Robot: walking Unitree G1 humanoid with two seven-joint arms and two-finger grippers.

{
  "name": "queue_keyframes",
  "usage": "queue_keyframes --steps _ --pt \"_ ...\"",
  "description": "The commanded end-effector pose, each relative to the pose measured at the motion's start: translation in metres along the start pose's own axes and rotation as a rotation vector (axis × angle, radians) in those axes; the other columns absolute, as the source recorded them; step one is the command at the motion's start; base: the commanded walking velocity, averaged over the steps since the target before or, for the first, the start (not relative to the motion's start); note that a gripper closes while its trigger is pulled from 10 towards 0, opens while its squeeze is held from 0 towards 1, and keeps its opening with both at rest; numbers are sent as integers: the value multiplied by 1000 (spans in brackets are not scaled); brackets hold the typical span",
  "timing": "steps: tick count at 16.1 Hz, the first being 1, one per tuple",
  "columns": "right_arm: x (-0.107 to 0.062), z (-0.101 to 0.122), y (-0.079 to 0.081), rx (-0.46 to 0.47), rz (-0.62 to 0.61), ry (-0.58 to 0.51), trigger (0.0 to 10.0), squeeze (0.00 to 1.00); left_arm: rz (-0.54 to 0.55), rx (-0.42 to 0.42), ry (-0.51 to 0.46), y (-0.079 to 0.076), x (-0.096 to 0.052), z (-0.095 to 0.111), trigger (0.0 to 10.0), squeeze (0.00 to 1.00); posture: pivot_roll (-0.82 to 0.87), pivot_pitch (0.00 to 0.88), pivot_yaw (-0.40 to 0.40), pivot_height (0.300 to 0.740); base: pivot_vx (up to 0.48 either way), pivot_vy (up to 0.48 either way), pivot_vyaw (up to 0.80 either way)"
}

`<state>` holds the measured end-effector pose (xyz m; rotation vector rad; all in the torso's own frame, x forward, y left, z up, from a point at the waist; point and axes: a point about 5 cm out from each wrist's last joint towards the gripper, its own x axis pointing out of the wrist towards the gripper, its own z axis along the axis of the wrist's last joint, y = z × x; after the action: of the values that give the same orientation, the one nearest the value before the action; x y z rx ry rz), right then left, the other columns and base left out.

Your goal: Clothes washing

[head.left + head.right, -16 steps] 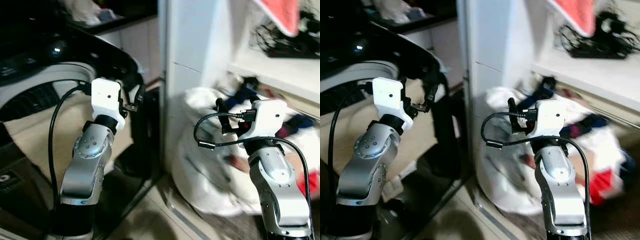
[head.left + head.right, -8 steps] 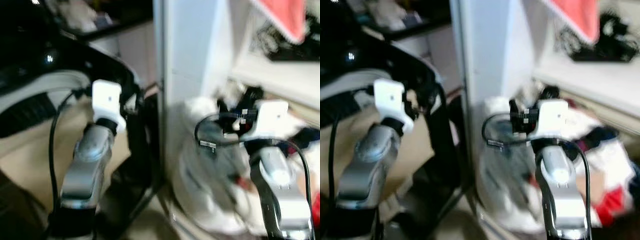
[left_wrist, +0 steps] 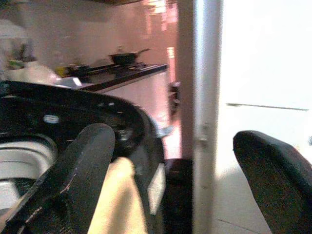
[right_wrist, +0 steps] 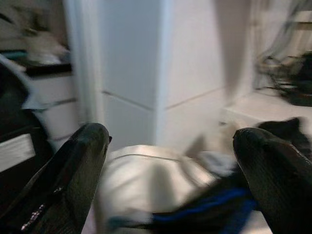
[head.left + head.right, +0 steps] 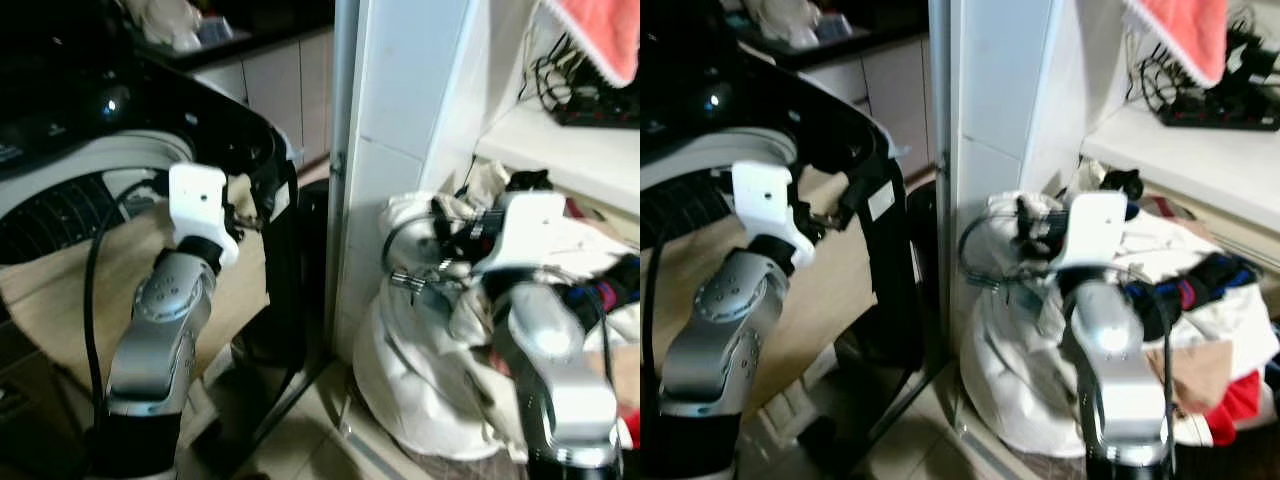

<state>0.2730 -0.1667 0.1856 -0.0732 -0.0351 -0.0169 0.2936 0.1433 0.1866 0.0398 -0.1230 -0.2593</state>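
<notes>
A black top-loading washing machine [image 5: 120, 110] stands on my left, with a beige cardboard sheet in front of its white drum opening. My left gripper [image 5: 258, 205] is raised by the machine's right rim, open, with nothing between its fingers [image 3: 87, 161]. On the floor to the right sits a white laundry bag [image 5: 420, 380], heaped with mixed clothes [image 5: 1200, 290]. My right gripper [image 5: 447, 228] hovers at the top of that bag. It is open and empty, its fingers [image 4: 83, 161] spread wide over white and blue fabric [image 4: 161, 180].
A white tiled pillar [image 5: 400, 120] stands between the machine and the bag. A white shelf [image 5: 560, 145] at the right carries black cables [image 5: 1230, 95], with a pink towel [image 5: 600, 35] hanging above. A dark counter [image 5: 230, 35] runs behind the machine.
The camera has swung and the blur has cleared. Both arms have moved but stay raised at about the same height. The laundry bag now lies closer under my right gripper.
</notes>
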Motion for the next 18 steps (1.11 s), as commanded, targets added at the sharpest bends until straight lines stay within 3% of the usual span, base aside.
queue_keyframes --steps 1,2,5,7,13,17,18 --pt "1 2 -10 -22 -55 35 10000 145 -40 3 -12 -4 -1 4 10000 0 -65 0 29 740 0 0 0" --pt "3 3 -14 -19 -81 50 10000 1000 -64 14 -13 -5 -1 5 10000 0 -66 0 29 740 0 0 0" --pt "15 9 -31 -7 -166 77 10000 1000 -163 58 -6 -9 0 5 10000 0 -73 0 34 740 0 0 0" --pt "26 12 -36 -1 -167 92 10000 1000 -166 58 -2 -8 3 5 10000 0 -74 0 35 740 0 0 0" --pt "51 0 -33 -35 -92 188 10000 1000 -184 60 4 -14 3 3 10000 0 -72 0 29 740 0 0 0" --pt "59 -4 -34 -50 -148 269 10000 1000 -371 35 25 -17 -7 3 10000 0 -61 0 16 740 0 0 0" --pt "60 -6 -33 -46 -150 277 10000 718 -384 40 28 -15 -8 3 10000 0 -60 0 15 740 0 0 0"
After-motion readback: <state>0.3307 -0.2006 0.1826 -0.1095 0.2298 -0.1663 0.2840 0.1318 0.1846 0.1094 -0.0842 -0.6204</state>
